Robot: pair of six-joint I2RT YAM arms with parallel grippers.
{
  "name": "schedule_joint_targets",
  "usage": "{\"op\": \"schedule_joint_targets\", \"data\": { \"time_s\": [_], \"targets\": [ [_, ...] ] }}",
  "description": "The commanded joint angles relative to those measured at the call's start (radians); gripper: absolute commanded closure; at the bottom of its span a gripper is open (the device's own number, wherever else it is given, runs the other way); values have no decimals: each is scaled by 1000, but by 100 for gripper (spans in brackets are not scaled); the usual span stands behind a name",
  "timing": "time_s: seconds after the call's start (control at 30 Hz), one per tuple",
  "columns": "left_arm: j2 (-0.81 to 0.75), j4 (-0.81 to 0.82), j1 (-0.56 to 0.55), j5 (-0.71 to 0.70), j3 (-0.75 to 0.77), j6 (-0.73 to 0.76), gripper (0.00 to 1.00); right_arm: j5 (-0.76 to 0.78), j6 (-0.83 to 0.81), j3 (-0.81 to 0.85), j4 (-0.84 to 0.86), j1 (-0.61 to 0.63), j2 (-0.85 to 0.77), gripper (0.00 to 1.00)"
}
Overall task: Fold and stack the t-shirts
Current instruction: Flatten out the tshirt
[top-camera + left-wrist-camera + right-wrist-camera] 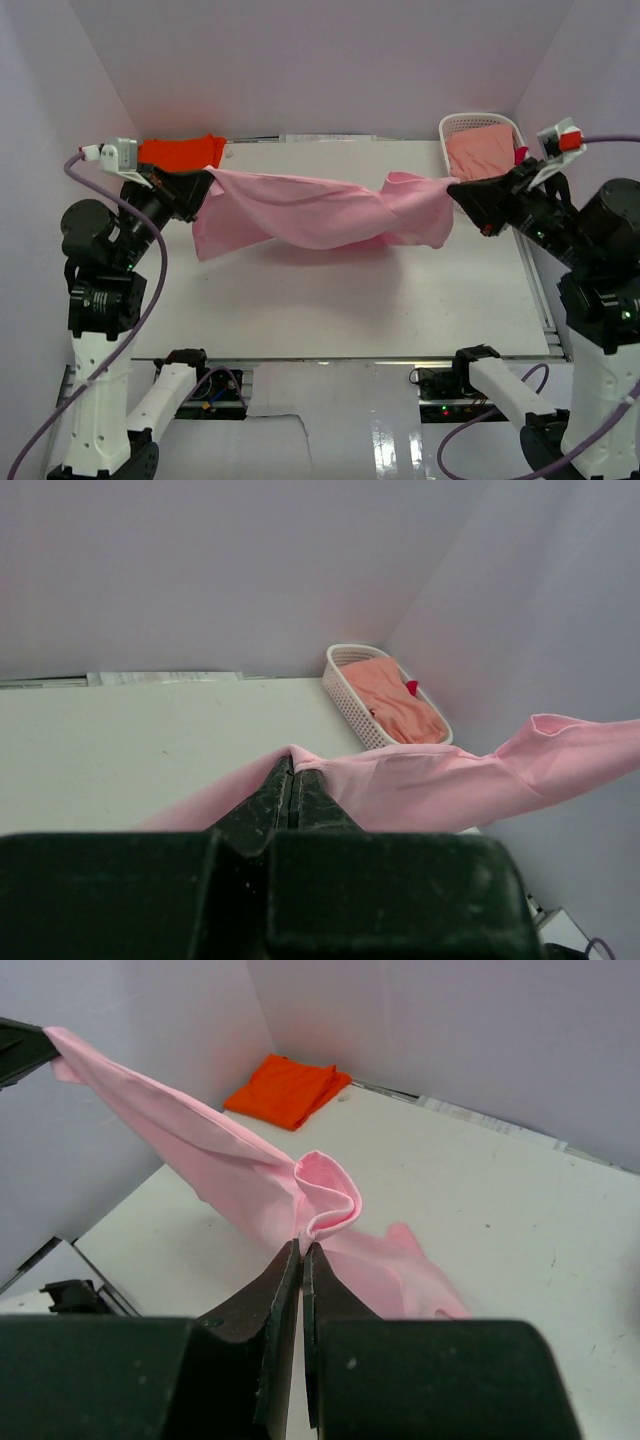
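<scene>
We see the pink t-shirt (pixel 320 215) strung over the tabletop (pixel 350 310) between the 2 arms. The left pincer (pixel 208 180) is clamped tight on its left end and the right pincer (pixel 452 190) on its right end (the middle sags and twists). The orange t-shirt (pixel 180 152) lies folded far left; a white basket (pixel 480 120) with peach cloth stands far right.

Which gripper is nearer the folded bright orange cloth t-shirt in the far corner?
Left. The left gripper pinches the pink t-shirt right beside the orange t-shirt; the right gripper is across the table by the white lattice basket.
</scene>
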Motion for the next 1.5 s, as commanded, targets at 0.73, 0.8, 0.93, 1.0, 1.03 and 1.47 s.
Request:
{"op": "schedule_joint_targets", "data": {
  "time_s": [0.73,0.8,0.93,1.0,1.03,1.47],
  "targets": [
    [-373,-127,-1,-207,-81,-177,100,-67,53,293,235,-8,-201,92],
    [-391,-160,-1,-238,-130,-176,100,-68,56,226,231,-12,-187,92],
    [-402,-193,-1,-261,-231,-192,100,-36,70,6,267,-12,-211,92],
    [-420,-178,0,-261,-287,-212,100,-19,77,-81,263,-14,-219,92],
    [-425,-176,-1,-261,-345,-234,100,-13,80,-174,266,-14,-219,92],
    [-298,23,-1,-222,-804,-329,100,5,175,-941,591,-12,-153,92]
  ]
}}
